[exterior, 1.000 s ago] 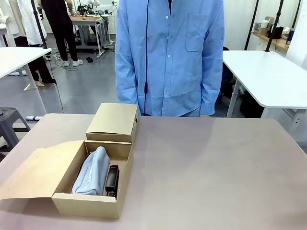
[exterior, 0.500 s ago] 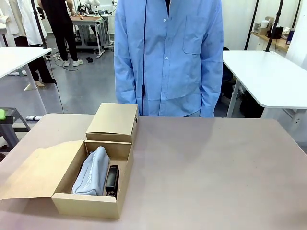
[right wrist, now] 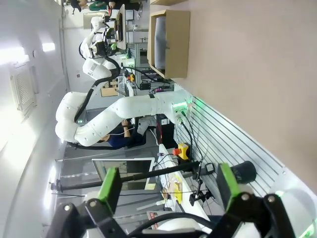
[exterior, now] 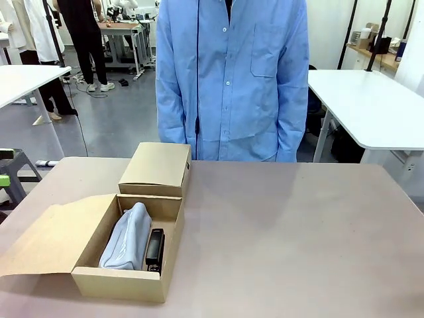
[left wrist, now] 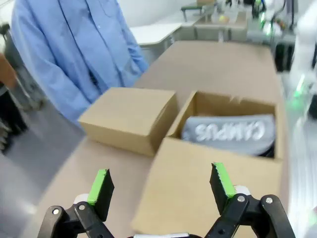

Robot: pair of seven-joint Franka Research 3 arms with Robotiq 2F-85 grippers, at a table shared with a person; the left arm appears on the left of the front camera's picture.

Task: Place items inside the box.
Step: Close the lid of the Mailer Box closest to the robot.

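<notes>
**Cardboard box open on the bench, pouch and stapler inside**

Cardboard makes up both containers on the bench [exterior: 285,232]. The open box [exterior: 126,281] sits near the robot's left corner, its lid flap [exterior: 50,238] folded out flat to the left. Inside lies a grey pouch [exterior: 127,237] lengthwise, and touching its right side a black stapler [exterior: 155,250] set along the box's right wall. In the left wrist view the pouch [left wrist: 229,132] shows its white "CAMPUS" print. A second, closed box [exterior: 156,168] stands just behind the open one, touching its far wall.

A person in a light blue shirt [exterior: 232,79] stands at the far edge of the bench, arms hanging down at the sides.

The left pincer [left wrist: 161,186] hovers off to the left of the open box and its flap, its green-padded fingers [left wrist: 101,184] spread wide with nothing between them; its green pads also peep in at the left edge of the front view. The right pincer [right wrist: 166,188] is likewise spread wide and empty, held off the side of the bench and away from the boxes.
</notes>
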